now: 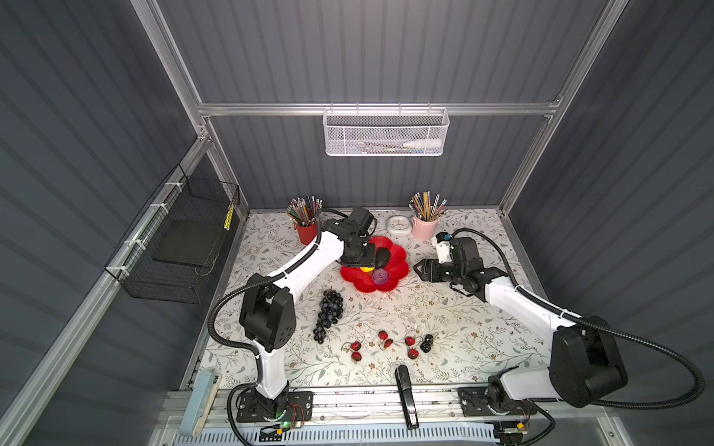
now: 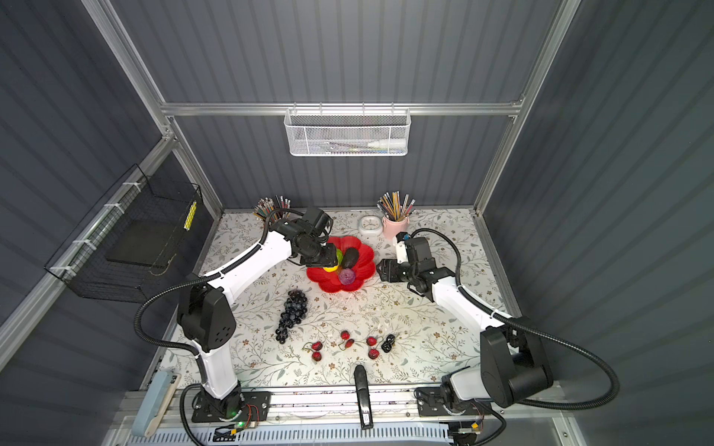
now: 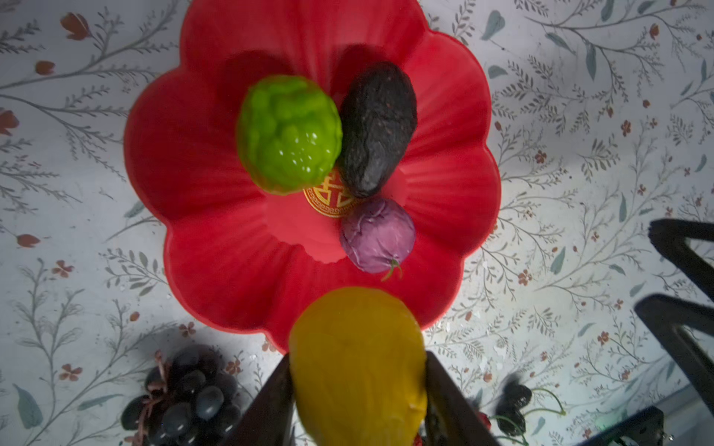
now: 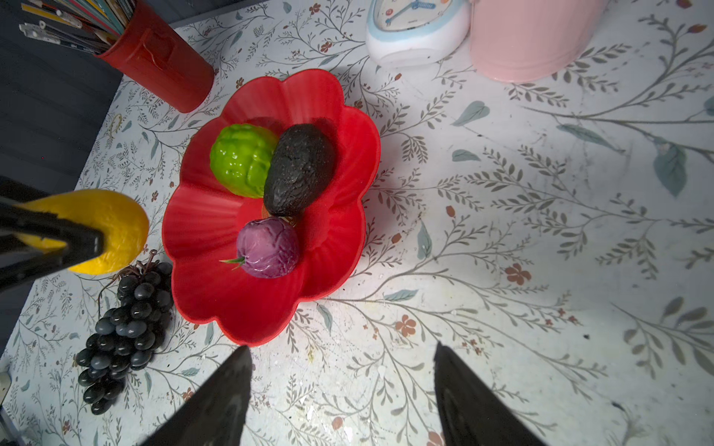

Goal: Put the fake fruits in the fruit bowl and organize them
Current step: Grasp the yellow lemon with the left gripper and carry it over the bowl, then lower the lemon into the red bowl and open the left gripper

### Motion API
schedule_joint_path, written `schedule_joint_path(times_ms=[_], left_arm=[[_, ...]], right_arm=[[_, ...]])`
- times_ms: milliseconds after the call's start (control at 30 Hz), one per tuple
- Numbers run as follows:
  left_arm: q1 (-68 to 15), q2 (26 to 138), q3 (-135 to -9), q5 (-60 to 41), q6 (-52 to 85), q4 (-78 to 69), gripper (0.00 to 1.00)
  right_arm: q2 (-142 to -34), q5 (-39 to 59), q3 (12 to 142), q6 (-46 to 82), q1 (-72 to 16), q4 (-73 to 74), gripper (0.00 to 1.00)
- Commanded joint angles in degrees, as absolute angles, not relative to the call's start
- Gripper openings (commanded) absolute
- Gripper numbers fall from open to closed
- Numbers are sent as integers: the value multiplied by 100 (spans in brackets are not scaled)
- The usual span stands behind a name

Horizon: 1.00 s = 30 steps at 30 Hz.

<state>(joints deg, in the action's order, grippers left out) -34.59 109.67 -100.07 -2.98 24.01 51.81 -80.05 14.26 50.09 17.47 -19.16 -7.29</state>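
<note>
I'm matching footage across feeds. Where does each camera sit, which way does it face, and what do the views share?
Top views: high above the front edge, looking down at the table; both arms show, left gripper over the fruit bowl.
Left wrist: above the bowl, looking down; fingers clamp the yellow pear.
Right wrist: beside the bowl, facing it; open right gripper.
Shared: bowl, avocado, grape bunch.

Two arms of the same build: white shell links joined by bulky black joint housings. A ribbed black cable hose loops along the left arm (image 1: pixel 305 266) and the right arm (image 1: pixel 521 305). Each black base plate is bolted to the silver rail (image 1: pixel 347 401), with thin coloured wires beside it.
</note>
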Motion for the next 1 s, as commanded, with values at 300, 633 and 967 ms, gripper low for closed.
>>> schedule_joint_path(times_ms=[300, 633, 967], left_arm=[[-3301, 12198, -10620, 46, 2226, 4983, 50], [-3302, 12564, -10537, 251, 2274, 4636, 50], [-3305, 12623, -10350, 63, 2417, 4421, 56]], right_arm=[[-8184, 1758, 5237, 1612, -1973, -753, 73], [-8200, 1766, 5229, 1507, -1985, -766, 73], [-8289, 1860, 5287, 1503, -1985, -756, 74]])
